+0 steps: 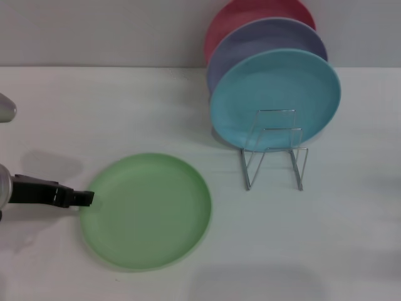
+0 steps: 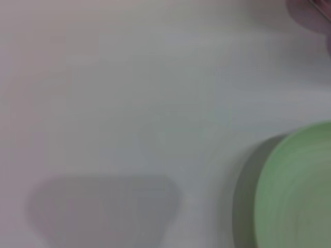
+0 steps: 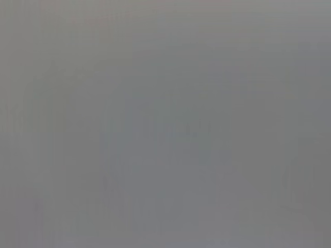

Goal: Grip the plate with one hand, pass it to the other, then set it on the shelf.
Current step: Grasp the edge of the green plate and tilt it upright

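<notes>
The light green plate (image 1: 147,210) lies flat on the white table, left of centre. It also shows in the left wrist view (image 2: 297,191). My left gripper (image 1: 86,199) reaches in from the left edge, its black tip right at the plate's left rim. The silver wire shelf (image 1: 274,150) stands upright to the right of the plate, its front loops empty. My right gripper is out of view, and the right wrist view shows only plain grey.
A turquoise plate (image 1: 276,95), a lavender plate (image 1: 266,44) and a red plate (image 1: 250,15) stand on edge one behind another in the back of the shelf, against the wall. The white table (image 1: 94,119) spreads around the plates.
</notes>
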Controlling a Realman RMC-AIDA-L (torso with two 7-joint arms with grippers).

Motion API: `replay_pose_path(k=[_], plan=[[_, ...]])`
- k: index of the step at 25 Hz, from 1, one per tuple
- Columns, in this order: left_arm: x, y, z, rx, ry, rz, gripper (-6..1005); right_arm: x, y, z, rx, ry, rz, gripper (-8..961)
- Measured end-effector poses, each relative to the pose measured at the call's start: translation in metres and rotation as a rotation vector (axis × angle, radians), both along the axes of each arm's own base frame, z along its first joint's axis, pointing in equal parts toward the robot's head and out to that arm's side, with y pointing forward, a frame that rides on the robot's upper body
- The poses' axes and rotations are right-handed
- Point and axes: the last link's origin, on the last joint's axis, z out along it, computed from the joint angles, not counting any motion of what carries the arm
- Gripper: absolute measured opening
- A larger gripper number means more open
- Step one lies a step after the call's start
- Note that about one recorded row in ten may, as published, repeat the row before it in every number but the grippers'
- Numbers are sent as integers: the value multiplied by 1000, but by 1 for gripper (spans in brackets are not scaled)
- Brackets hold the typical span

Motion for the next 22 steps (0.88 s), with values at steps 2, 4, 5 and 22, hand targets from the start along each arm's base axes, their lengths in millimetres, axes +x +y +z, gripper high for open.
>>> replay_pose_path(k=[2, 4, 5, 22], plan=[[-2, 1, -3, -12, -1, 9, 780, 0, 0, 0, 0, 0, -1, 826], [-4, 2, -7, -24, 0, 18, 779, 0, 0, 0, 0, 0, -1, 826], [-5, 2, -9, -30, 0, 23, 778, 0, 0, 0, 0, 0, -1, 826], [-6, 6, -18, -83, 17, 17, 708, -1, 1, 0, -1, 1, 2, 825]])
